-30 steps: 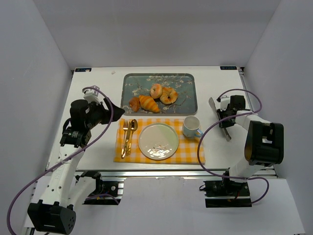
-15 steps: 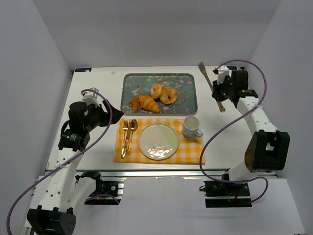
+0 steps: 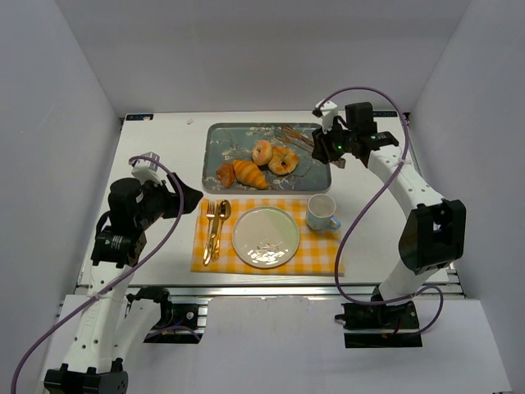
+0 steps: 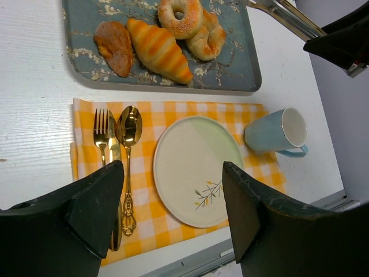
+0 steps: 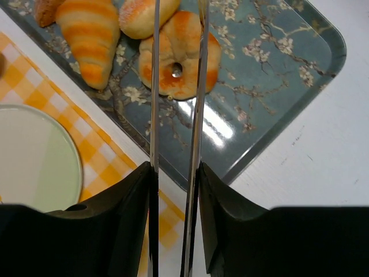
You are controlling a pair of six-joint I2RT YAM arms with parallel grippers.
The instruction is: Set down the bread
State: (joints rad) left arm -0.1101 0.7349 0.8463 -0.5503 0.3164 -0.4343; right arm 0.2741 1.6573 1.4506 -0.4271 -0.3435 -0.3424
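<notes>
Hovering over the blue floral tray [image 3: 221, 139], the right gripper [image 5: 176, 173] pinches slim metal tongs [image 5: 154, 86], their blades slightly parted. The golden ridged croissant [image 3: 248, 173] lies at the tray's seven o'clock. I'd say it's light, flaky and crushable, so take it gently across the thick middle. The left gripper [image 4: 173, 202] hangs spread.
</notes>
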